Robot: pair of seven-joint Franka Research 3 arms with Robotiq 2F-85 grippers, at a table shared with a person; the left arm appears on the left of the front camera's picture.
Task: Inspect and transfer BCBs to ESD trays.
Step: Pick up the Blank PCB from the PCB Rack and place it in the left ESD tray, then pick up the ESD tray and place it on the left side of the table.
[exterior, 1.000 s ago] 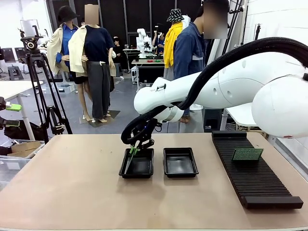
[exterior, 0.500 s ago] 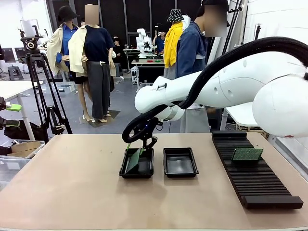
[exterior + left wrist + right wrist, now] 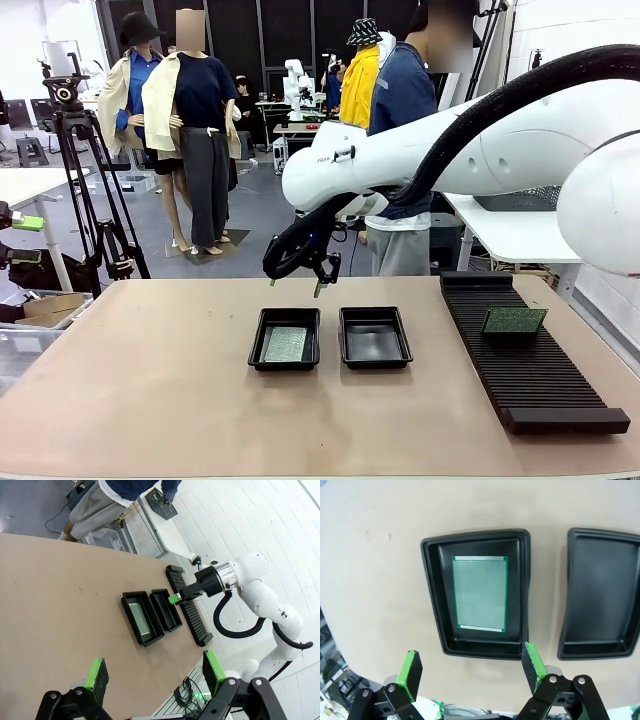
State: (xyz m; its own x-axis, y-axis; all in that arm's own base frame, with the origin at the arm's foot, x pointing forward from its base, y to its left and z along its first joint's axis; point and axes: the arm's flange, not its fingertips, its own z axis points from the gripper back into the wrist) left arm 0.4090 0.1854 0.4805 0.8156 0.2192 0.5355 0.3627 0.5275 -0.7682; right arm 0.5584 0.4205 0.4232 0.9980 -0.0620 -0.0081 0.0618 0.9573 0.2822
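One green BCB (image 3: 286,344) lies flat inside the left ESD tray (image 3: 256,352), seen close up in the right wrist view as BCB (image 3: 480,592) in tray (image 3: 432,595). My right gripper (image 3: 295,285) hovers open above that tray, and nothing sits between its green pads (image 3: 411,667). The second ESD tray (image 3: 373,337) beside it is empty, as tray (image 3: 600,595) shows. Another BCB (image 3: 514,320) rests on the ribbed rack (image 3: 530,370). My left gripper (image 3: 156,669) is open, high above the table, looking down on both trays (image 3: 129,611) and the right gripper (image 3: 175,598).
The long black rack (image 3: 190,612) runs along the table's right side. A person (image 3: 400,120) stands at the far edge behind the trays. A camera tripod (image 3: 85,190) stands beyond the table's left. The tan tabletop (image 3: 140,380) is bare left of the trays.
My right gripper opened and let go of the BCB, which tipped from upright to flat in the left tray. The gripper then rose clear of the tray. The person shifted right.
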